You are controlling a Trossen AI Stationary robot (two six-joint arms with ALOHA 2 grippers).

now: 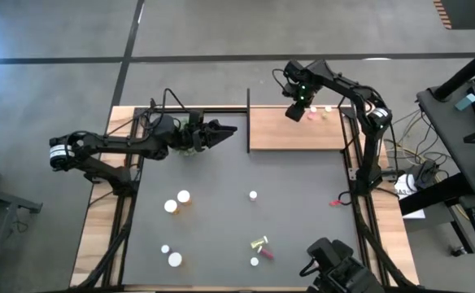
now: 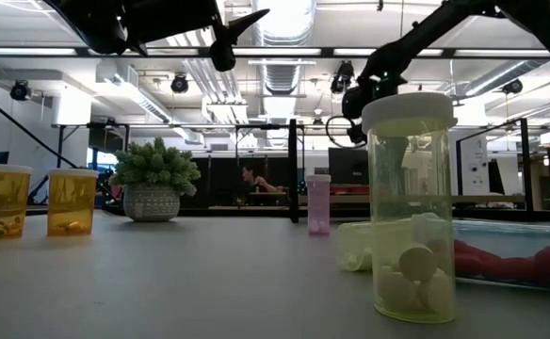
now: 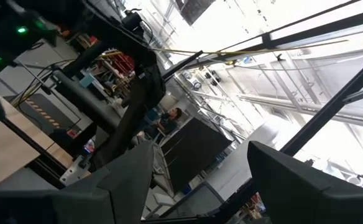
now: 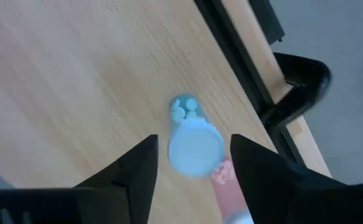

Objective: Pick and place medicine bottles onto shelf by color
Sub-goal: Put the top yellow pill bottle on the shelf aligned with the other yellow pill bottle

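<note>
The shelf [image 1: 294,130] is a light wooden board at the table's far right. My right gripper [image 4: 194,177] points down over its far part, open. A small blue medicine bottle [image 4: 194,140] stands on the board between its fingers, with a narrow gap on each side. Something pink [image 4: 222,174] lies right beside the bottle. My left gripper [image 1: 225,130] hangs open above the table's far middle, holding nothing. More medicine bottles stand or lie on the dark tabletop: orange ones, two yellow-green ones, a pink one and a red one [image 1: 335,201].
A potted green plant [image 2: 155,177] stands at the far left of the table under my left arm. Black rods [image 4: 243,56] edge the shelf. In the low view, a yellow-green bottle [image 2: 409,207] stands close to the camera and a pink one [image 2: 318,202] farther back.
</note>
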